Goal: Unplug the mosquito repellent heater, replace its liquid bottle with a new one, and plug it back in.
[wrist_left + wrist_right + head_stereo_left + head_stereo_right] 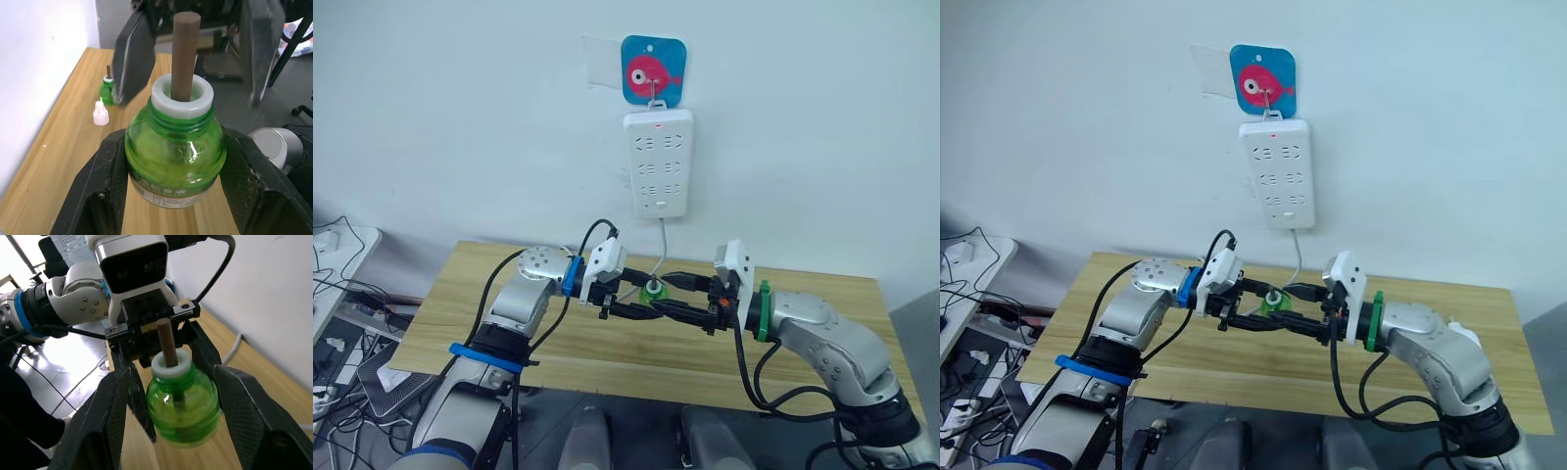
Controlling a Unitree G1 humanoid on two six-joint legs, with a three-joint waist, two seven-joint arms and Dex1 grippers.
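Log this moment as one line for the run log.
left gripper: shut on green bottle | right gripper: open around it | wick: exposed | second bottle, white cap: on table

Green liquid bottle [174, 161]: translucent, white collar, brown wick protruding. Held above the wooden table [822, 338]. Second green bottle [106, 88] stands upright on that table.

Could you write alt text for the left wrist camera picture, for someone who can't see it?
A green liquid bottle with a brown wick sits clamped between the left gripper's two black fingers. Behind it on the wooden table stand a small white cap and a second green bottle.
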